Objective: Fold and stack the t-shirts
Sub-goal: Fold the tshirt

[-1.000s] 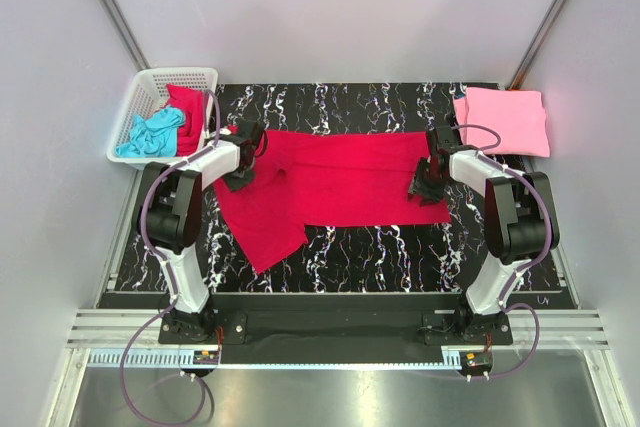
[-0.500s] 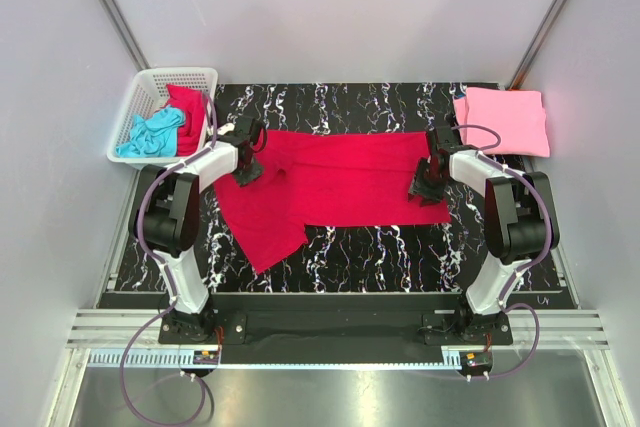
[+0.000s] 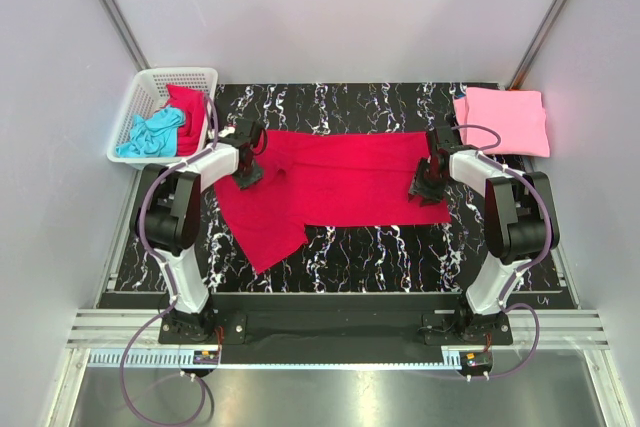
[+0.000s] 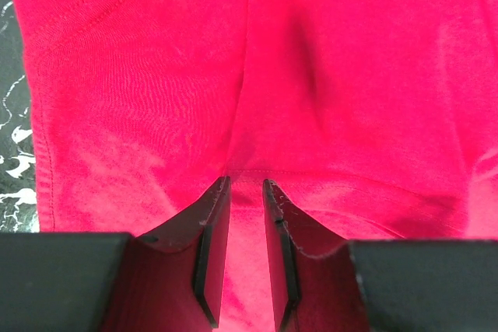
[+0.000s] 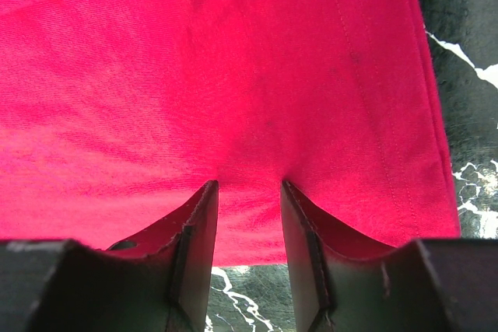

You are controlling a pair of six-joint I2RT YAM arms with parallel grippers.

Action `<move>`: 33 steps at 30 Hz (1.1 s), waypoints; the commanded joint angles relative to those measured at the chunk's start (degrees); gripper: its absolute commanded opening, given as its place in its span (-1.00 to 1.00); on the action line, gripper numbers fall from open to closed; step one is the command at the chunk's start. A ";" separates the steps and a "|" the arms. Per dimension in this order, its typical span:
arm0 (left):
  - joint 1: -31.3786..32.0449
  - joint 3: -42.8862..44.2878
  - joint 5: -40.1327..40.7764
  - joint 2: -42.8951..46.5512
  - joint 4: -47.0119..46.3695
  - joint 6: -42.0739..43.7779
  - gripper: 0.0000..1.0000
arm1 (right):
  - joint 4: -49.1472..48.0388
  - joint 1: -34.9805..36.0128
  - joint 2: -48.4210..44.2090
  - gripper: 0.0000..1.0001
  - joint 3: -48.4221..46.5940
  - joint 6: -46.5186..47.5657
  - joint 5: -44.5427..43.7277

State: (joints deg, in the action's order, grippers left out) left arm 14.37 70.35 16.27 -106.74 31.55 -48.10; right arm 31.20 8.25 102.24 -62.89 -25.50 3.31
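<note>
A crimson red t-shirt (image 3: 340, 177) lies spread flat across the black marbled table (image 3: 380, 247). One sleeve hangs toward the near left. My left gripper (image 3: 247, 165) stands on the shirt's left end by the shoulder seam (image 4: 257, 172). Its jaws are a narrow gap apart, tips (image 4: 245, 183) pressing the cloth, with a crease running away from them. My right gripper (image 3: 425, 185) rests on the shirt's right end, close to the hem (image 5: 436, 153). Its jaws (image 5: 249, 184) are open, with flat red cloth and a strip of table showing between them.
A folded light pink t-shirt (image 3: 502, 119) lies at the table's far right corner. A white lattice basket (image 3: 150, 82) at the far left holds a turquoise shirt (image 3: 150, 134) and a red one (image 3: 187, 112). Grey walls close in the sides and back.
My left gripper has shifted slightly away and to the right along the shirt's shoulder. The right gripper and the shirt have stayed put.
</note>
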 commanded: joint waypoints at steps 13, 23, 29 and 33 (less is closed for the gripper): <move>-0.31 0.40 2.18 -1.63 0.27 -0.51 -0.93 | 1.41 0.27 0.24 -0.10 -0.65 0.62 -2.26; -0.31 0.41 3.33 1.62 0.35 0.99 -0.81 | 1.41 0.28 0.68 -0.11 -0.56 0.54 -2.17; -0.31 0.76 4.03 3.03 0.62 1.51 -0.76 | 1.23 0.45 0.86 -0.11 -0.83 0.54 -2.08; -0.31 1.02 3.94 2.33 0.79 1.51 -0.94 | 1.23 0.54 0.77 -0.12 -0.83 0.54 -2.17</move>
State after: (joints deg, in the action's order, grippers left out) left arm 14.33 70.37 18.28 -106.50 32.10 -47.24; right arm 31.31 8.43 102.26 -62.89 -25.50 3.05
